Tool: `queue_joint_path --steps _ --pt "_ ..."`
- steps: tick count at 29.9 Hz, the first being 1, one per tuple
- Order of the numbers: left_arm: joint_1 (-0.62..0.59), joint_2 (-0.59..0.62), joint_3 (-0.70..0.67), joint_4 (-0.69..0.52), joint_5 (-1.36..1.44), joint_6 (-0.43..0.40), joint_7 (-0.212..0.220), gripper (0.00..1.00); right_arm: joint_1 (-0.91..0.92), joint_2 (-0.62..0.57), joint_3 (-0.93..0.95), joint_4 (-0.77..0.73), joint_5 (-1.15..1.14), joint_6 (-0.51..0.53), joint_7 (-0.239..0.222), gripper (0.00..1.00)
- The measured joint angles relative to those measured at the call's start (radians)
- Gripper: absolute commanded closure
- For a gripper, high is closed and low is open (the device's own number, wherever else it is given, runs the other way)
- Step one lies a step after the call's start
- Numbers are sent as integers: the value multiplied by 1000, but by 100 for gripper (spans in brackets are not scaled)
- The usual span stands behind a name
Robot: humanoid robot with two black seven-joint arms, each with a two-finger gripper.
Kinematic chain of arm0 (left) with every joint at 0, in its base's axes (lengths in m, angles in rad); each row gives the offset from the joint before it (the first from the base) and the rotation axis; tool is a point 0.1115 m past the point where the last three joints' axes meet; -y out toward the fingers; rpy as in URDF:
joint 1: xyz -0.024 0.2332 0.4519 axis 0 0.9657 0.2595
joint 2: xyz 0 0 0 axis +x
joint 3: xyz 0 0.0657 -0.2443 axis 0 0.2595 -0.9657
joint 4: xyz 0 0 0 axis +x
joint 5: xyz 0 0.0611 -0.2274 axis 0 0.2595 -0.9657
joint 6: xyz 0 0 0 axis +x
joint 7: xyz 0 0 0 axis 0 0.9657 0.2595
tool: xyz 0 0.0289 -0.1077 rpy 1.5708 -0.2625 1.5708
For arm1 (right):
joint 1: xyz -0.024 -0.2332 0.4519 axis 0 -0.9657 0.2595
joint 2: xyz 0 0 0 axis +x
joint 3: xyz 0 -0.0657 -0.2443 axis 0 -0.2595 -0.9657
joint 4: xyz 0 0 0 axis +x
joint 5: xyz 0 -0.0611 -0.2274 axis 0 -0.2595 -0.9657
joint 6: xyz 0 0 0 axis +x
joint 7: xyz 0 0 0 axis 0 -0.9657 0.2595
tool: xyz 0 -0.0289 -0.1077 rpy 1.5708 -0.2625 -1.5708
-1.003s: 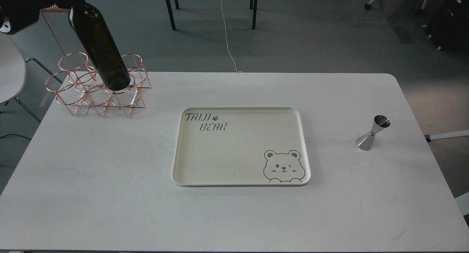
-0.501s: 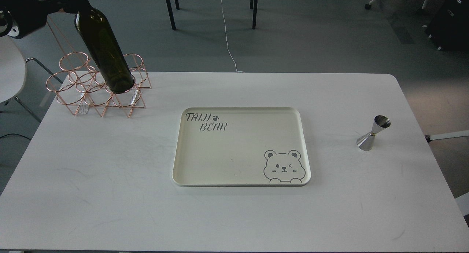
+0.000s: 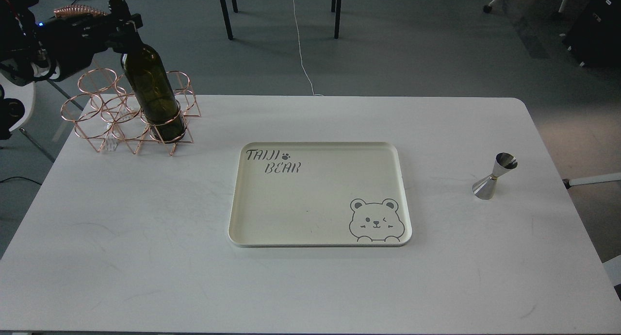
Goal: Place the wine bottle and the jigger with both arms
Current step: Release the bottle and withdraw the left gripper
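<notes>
White table (image 3: pixel 145 257) on grey floor (image 3: pixel 412 48) bears a cream tray (image 3: pixel 315 228) mid-surface, jigger (image 3: pixel 493 176) far right, and bottle (image 3: pixel 153 94) being lowered into the copper rack (image 3: pixel 92 114), my left gripper (image 3: pixel 121 26) clamped on its neck.

Left gripper (image 3: pixel 121 22) clamps wine bottle (image 3: pixel 153 94) neck, bottle base inside copper rack (image 3: pixel 104 124) ring; jigger (image 3: pixel 493 175) upright on table (image 3: pixel 145 257).
</notes>
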Motion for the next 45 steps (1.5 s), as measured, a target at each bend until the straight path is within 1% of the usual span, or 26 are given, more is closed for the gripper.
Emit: queue_joint_path --steps 4,5,6,7,11,12,14,16,20,26,30,32,34,36,38,42,45 --pt "3 -10 15 24 -10 11 -3 68 -1 0 0 0 0 0 1 6" --pt "8 -11 16 26 -13 11 -3 66 -1 -1 0 0 0 0 1 6" --pt "13 -11 17 26 -15 11 -3 63 -2 -2 0 0 0 0 1 6" --pt "16 -11 17 27 -18 11 -3 58 -2 -2 0 0 0 0 1 6" --pt "18 -14 17 27 -34 12 -4 28 -3 -4 0 4 0 0 1 6" --pt "18 -14 17 27 -39 12 -4 22 -3 -4 0 4 0 0 1 6" --pt "18 -13 17 27 -51 12 -4 16 -3 -5 1 6 0 0 1 6" --pt "18 -9 14 27 -79 12 -4 2 -3 -6 1 6 1 0 1 6" --pt "4 -3 -12 27 -211 12 -4 2 -5 -6 2 5 1 0 2 5" --pt "-30 80 -45 24 -643 0 -18 2 -8 -21 5 7 16 14 3 2" --pt "-32 138 -47 26 -914 -7 -47 2 -10 -28 2 5 20 18 2 1" --pt "-32 166 -48 27 -1011 -9 -71 2 -14 -30 2 0 20 14 1 1" --pt "-29 187 -48 27 -1100 -19 -104 2 -20 -30 3 -8 21 10 1 1" --pt "-23 191 -48 27 -1181 -35 -128 2 -23 -30 4 -22 22 9 4 1" --pt "-14 190 -46 32 -1276 -58 -140 2 -30 -30 7 -31 26 11 9 1" --pt "29 160 -43 82 -1457 -103 -144 2 -77 -16 7 -33 87 12 14 1" --pt "68 109 -45 164 -1572 -147 -146 2 -109 -3 6 -34 155 10 15 1"
